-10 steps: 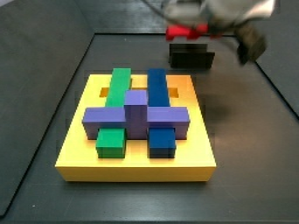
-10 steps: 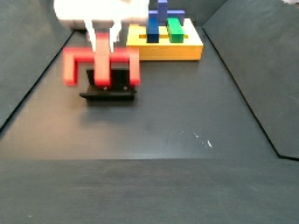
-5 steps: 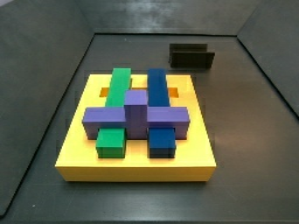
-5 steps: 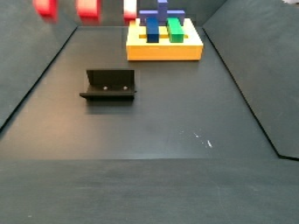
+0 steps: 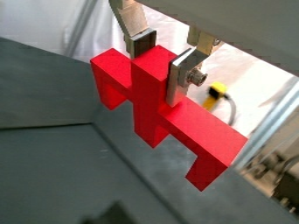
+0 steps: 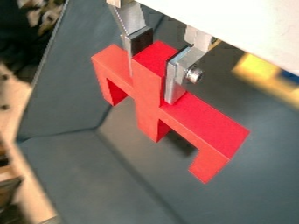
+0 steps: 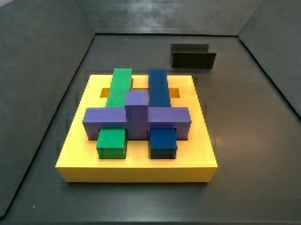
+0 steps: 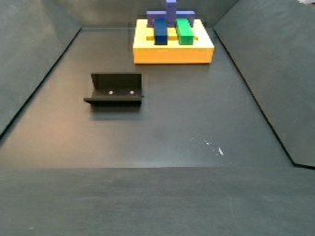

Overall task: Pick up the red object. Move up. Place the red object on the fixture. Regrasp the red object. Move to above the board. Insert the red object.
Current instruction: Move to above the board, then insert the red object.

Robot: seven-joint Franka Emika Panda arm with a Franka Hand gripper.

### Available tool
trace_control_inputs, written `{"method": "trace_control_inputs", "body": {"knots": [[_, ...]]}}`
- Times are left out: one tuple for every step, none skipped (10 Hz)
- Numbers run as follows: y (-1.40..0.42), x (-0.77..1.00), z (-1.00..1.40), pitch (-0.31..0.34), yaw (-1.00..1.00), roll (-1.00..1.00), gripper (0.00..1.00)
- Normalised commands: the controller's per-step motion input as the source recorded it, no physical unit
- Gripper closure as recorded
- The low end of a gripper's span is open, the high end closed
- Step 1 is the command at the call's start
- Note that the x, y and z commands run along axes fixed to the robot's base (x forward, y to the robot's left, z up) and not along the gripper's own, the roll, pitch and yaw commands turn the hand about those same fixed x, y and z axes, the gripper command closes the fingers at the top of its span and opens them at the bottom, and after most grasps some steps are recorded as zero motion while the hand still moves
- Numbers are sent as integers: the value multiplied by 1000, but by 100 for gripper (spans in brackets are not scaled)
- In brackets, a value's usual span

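Gripper (image 5: 162,59) jaws clamp the glossy red object's (image 6: 158,109) central stem in both wrist views.

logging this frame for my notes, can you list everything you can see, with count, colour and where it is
red object: 1, bright red, held between the fingers in both wrist views; out of both side views
board: 1, yellow slab, on the dark floor
green block: 1, long, on the board
blue block: 1, long, on the board beside the green one
purple block: 1, lying across the green and blue blocks
fixture: 1, dark bracket, on the floor apart from the board, nothing on it
gripper: 1, silver fingers shut on the red object's stem, seen only in the wrist views
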Motion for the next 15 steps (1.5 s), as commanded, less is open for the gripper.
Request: {"method": "trace_control_inputs", "body": {"knots": [[-1400,-1069,270,69,-82,-1000,100],[-1400,-1061,282,78,-77,-1000,100],[-1400,-1090,286,79,-70,-1000,100],[-678,-556,133,78,-64,-1000,100],[-180,-195,30,81,-55,-1000,100],[-17,-64,-2,82,-50,-1000,100],[-7,-68,17,63,-42,-1000,100],[11,-76,9,39,-32,-1000,100],[35,-67,-1,5,-16,-720,100],[34,-60,7,-10,-13,-571,100],[15,-45,-2,-22,-9,-330,100],[13,-35,-2,-22,-8,-204,100],[-57,-6,-577,-90,23,247,100],[-57,-9,-714,-99,14,281,100],[0,-69,-843,-91,0,240,100]]}}
